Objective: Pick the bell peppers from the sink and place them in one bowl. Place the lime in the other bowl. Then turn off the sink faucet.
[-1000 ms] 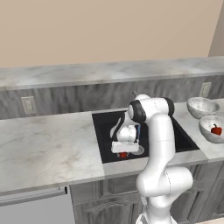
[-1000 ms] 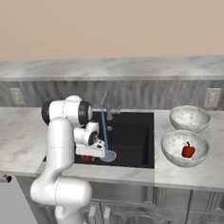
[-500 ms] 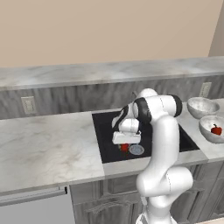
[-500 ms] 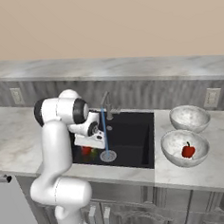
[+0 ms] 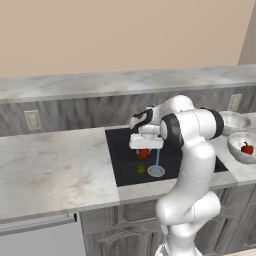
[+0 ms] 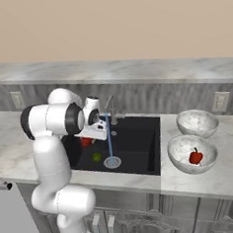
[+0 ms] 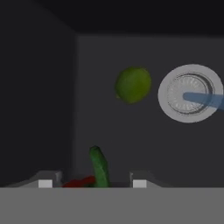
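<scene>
My gripper (image 5: 144,149) hangs over the left part of the black sink (image 5: 122,156), shut on a red bell pepper (image 5: 144,153). From the other side the gripper (image 6: 86,138) shows with the pepper (image 6: 85,141) under it. In the hand view the pepper's red flesh and green stem (image 7: 99,167) sit between my fingertips. The lime (image 7: 133,84) lies on the sink floor beside the drain (image 7: 190,93); it also shows as a green dot (image 5: 140,169). A second bell pepper (image 6: 195,156) lies in the nearer bowl (image 6: 178,150). The farther bowl (image 6: 197,123) holds nothing. Water runs from the faucet (image 6: 111,111).
A blue water stream (image 6: 109,141) falls onto the drain (image 6: 111,162), just right of my hand. Both bowls stand on the marble counter (image 6: 227,174) right of the sink. A wall outlet (image 6: 219,101) is behind them. Wide counter (image 5: 50,167) lies left of the sink.
The hand has risen from the sink floor with the red pepper between its fingers. The lime and the bowls have stayed put.
</scene>
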